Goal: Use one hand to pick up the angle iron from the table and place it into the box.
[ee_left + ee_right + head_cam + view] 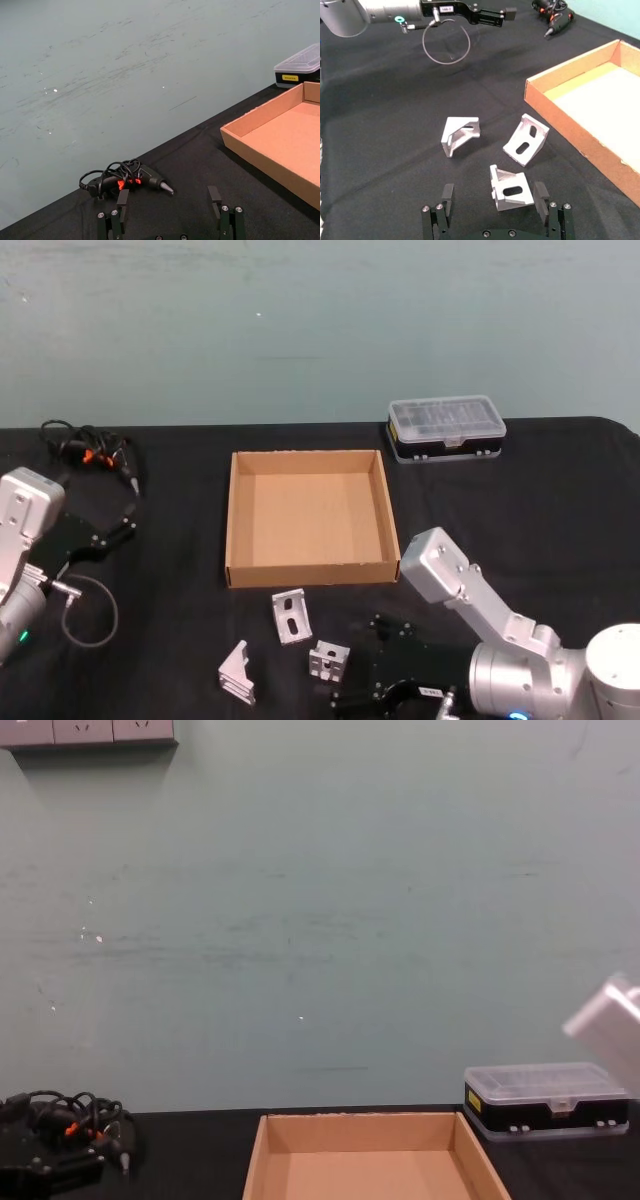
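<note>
Counted three angle irons, all lying on the table [560, 520] in front of the box [310, 573]. Looked alike: small silver-grey metal corner brackets, two flat faces at a right angle, an oblong slot in the face, triangular ribs at the sides. Found angle iron A [291, 616] just off the box's front wall, angle iron B [236, 672] farther out near the box's front-left corner, and angle iron C [328, 660] farther out opposite mid-wall. Saw the right gripper [493, 194] low in front of the box with fingers spread wide, straddling angle iron C, not clamped on it; couldn't tell contact. Saw the left gripper [168, 197] well left of the box, fingers likewise apart. Noted a matte black tabletop and a scuffed pale green wall behind the box. Counted one tan open-topped box, one black case with clear lid [446, 427] behind the box's rear-right corner, and one corded hand tool [90, 450] off its rear-left.
</note>
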Action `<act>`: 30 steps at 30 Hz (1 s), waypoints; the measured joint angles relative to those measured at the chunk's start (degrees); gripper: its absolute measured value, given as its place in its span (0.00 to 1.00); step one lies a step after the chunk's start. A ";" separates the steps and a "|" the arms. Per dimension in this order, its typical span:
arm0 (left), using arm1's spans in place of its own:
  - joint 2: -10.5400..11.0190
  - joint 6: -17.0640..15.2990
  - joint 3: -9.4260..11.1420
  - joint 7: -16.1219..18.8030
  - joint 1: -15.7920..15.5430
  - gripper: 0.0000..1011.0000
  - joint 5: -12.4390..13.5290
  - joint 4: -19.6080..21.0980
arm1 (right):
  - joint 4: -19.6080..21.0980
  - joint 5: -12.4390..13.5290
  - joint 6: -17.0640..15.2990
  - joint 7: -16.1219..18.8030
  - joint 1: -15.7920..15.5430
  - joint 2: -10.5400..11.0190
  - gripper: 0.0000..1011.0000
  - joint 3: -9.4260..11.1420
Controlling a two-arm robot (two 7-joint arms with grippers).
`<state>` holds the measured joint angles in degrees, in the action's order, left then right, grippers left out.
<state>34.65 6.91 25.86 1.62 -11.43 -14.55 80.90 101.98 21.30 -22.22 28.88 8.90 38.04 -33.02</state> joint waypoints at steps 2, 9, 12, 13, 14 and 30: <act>0.00 0.00 0.00 0.00 0.00 0.99 0.00 0.00 | -0.26 -0.28 -0.50 -0.13 0.25 -0.34 0.99 -0.18; 0.00 0.00 0.00 0.00 0.00 0.99 0.00 0.00 | -1.67 -1.92 -2.07 -0.67 1.30 -2.03 0.99 -1.01; 0.00 0.00 0.00 0.00 0.00 0.99 0.00 0.00 | -2.22 -2.55 -2.40 -0.75 1.54 -2.64 0.99 -1.24; 0.00 0.00 0.00 0.00 0.00 0.99 0.00 0.00 | -2.38 -2.73 -2.46 -0.76 1.59 -2.77 0.99 -1.29; 0.00 0.00 0.00 0.00 0.00 0.99 0.00 0.00 | -2.51 -2.87 -2.49 -0.77 1.64 -2.92 0.99 -1.34; 0.00 0.00 0.00 0.00 0.00 0.99 0.00 0.00 | -5.76 -4.69 -2.18 -0.95 2.24 -6.44 0.99 -1.63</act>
<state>34.64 6.91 25.86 1.62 -11.43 -14.55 80.90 96.22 16.61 -24.41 27.92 11.14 31.59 -34.65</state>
